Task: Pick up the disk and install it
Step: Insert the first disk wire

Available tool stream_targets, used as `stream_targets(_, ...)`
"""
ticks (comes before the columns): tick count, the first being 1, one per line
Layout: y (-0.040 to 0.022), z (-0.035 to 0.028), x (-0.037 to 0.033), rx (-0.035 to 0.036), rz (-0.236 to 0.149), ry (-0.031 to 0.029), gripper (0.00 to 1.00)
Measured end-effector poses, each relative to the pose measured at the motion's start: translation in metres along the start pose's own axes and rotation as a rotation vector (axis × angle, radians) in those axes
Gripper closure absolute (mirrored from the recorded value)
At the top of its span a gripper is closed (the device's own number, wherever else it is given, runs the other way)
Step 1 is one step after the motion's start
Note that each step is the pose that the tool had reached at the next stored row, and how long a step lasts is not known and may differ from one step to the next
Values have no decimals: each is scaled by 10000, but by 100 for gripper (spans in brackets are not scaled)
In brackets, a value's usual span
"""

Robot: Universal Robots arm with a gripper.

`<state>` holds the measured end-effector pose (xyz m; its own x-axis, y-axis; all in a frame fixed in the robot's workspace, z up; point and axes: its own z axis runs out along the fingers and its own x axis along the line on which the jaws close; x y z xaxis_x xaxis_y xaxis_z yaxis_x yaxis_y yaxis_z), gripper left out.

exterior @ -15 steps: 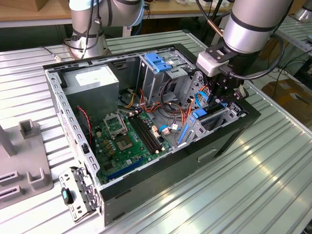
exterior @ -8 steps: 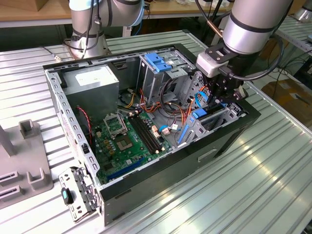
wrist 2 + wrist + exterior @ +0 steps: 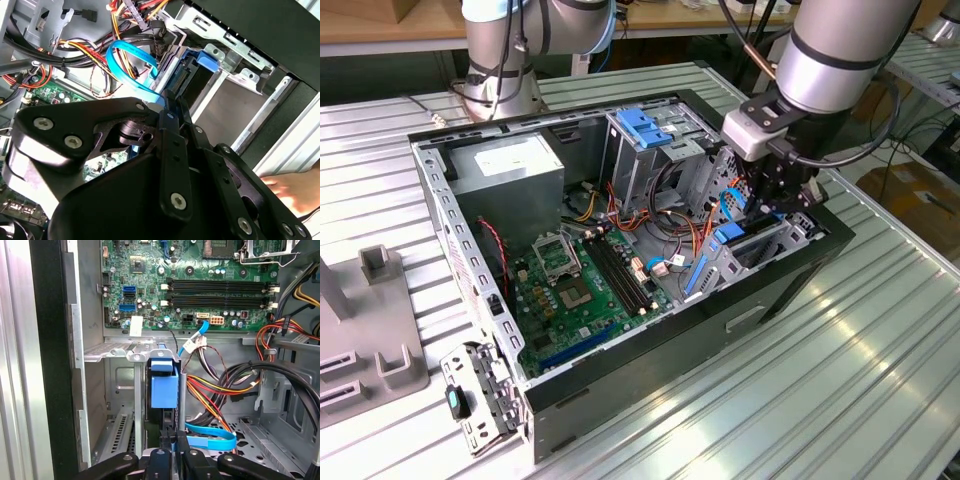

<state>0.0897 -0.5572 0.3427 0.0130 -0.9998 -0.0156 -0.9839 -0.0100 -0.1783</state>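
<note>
The disk [image 3: 165, 385], framed by blue rails, stands on edge in a metal bay [image 3: 125, 352] at the exterior view's right end of the open computer case [image 3: 720, 320], past the green circuit board [image 3: 575, 290]. The pincer [image 3: 174, 442] sits at the disk's near end with its fingers pressed close together; I cannot tell whether they nip the disk. A blue flat cable [image 3: 125, 55] loops just beside it. The case lies on a ribbed metal worktop [image 3: 840, 380].

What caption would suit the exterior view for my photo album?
The gripper at the blue-railed disk standing in the drive cage of an open computer case.
</note>
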Motion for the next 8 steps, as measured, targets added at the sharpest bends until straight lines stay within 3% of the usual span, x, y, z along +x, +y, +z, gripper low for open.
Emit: stream_targets(8, 5, 31, 6, -3, 0, 0, 84)
